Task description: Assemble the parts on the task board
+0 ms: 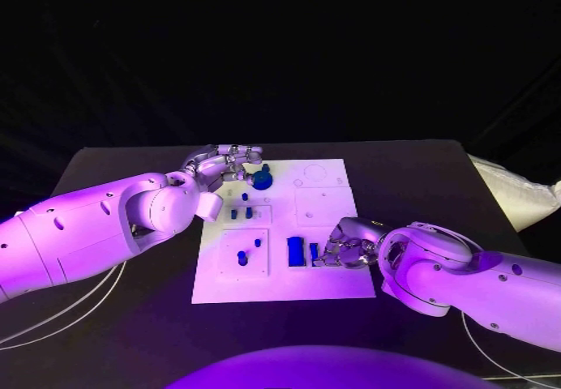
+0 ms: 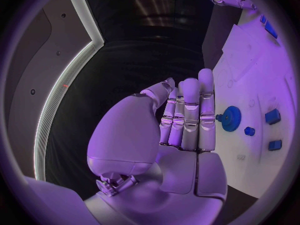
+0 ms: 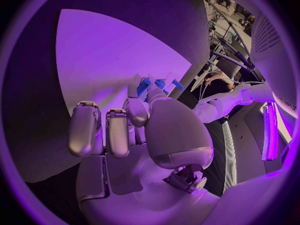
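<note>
Your left robot hand [image 1: 224, 164] sits at the task board's [image 1: 333, 279] far-left corner, fingers straight and together, just beside the blue gear [image 1: 262, 180] — not gripping it. Your right robot hand [image 1: 346, 245] hovers over the board's near-right part beside a blue block [image 1: 296, 250] — its grip you cannot tell.

No legible text or labels.

We see violet light wash the task board [image 1: 284, 279] brightly while the room behind stays black. Glare whitens the left arm [image 1: 82, 231]. In both wrist views, straight edges bow near the rim.
</note>
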Robot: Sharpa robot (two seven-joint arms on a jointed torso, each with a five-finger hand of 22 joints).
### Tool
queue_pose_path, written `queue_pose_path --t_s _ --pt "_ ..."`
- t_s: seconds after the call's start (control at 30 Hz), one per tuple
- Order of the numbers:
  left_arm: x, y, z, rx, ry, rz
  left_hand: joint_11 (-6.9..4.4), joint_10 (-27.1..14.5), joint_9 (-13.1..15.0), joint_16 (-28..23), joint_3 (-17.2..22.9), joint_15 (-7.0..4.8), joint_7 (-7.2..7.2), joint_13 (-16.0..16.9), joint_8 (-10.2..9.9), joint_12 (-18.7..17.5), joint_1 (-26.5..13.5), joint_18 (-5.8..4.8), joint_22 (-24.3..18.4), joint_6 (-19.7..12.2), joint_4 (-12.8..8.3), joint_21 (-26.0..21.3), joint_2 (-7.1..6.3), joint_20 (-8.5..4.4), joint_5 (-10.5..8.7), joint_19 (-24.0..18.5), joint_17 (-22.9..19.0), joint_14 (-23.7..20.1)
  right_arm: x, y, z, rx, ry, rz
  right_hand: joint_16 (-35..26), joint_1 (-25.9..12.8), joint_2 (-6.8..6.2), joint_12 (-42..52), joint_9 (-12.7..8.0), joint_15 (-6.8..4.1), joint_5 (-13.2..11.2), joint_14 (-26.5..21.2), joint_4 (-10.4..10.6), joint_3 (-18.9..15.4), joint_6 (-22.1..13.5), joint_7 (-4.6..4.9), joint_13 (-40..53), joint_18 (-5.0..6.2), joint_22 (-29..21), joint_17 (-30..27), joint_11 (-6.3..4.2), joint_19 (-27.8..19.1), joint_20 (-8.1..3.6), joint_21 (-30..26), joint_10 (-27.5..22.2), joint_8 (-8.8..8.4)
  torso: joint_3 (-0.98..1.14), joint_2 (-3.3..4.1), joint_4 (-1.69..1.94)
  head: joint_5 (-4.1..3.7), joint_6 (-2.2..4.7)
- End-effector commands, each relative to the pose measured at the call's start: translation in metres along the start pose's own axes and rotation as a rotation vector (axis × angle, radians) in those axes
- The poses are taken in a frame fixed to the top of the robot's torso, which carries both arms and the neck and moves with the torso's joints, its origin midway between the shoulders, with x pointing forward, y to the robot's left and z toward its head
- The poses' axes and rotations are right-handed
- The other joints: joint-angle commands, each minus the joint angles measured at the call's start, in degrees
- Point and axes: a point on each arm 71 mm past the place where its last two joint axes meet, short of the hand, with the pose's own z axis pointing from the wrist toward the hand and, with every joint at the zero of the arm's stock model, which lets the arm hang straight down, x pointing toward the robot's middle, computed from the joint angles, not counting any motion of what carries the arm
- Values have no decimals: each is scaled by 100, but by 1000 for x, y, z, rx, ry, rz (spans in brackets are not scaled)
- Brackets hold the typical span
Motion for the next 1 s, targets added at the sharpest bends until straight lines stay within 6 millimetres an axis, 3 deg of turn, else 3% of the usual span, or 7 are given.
queue_pose_path --t_s 0.03,0.43,0.7,0.83,1.0 --pt "2 0 0 4 22 -1 12 -47 -5 -25 -28 14 6 9 28 29 10 68 -10 -46 -13 -39 48 28 13 20 -5 -36 2 0 1 -5 24 -13 -2 81 29 -15 6 -24 -30 367 -44 -6 16 24 12 -57 14 207 23 17 2 -8 6 -20 -2 -2 3 2 -11" --pt "2 0 0 4 21 -1 12 -47 -5 -25 -28 14 6 9 28 29 10 68 -10 -46 -13 -39 48 28 13 20 -5 -36 -1 -6 5 18 -10 -2 8 40 185 2 16 -23 18 372 10 -73 29 27 36 -61 36 223 25 26 1 4 24 -26 3 0 2 8 -7" --pt "2 0 0 5 20 -1 12 -47 -5 -25 -28 14 6 9 28 29 10 68 -10 -46 -13 -39 48 28 13 20 -5 -36 -5 -6 5 -5 -43 36 -22 20 196 -101 12 -18 82 362 33 -129 -6 37 -29 -55 7 181 33 14 1 -13 -18 -50 4 -10 -6 13 -2" --pt "1 0 1 6 17 0 12 -47 -5 -25 -28 14 6 9 28 29 10 68 -10 -46 -13 -39 48 28 13 20 -5 -36 -12 -8 6 -58 -68 109 -75 98 155 -350 -46 25 267 345 -9 -205 -267 129 -183 -50 -29 111 100 -6 17 -39 -143 -216 1 -21 -12 9 24" --pt "0 0 1 9 10 1 12 -47 -5 -25 -28 14 6 9 28 29 10 68 -10 -46 -13 -39 48 28 13 20 -5 -36 -35 -17 13 -134 -121 290 -300 288 173 -862 -116 114 344 272 -117 -242 -494 246 -516 13 -381 -187 202 -158 94 -254 -402 -407 -12 -67 -25 -11 76"
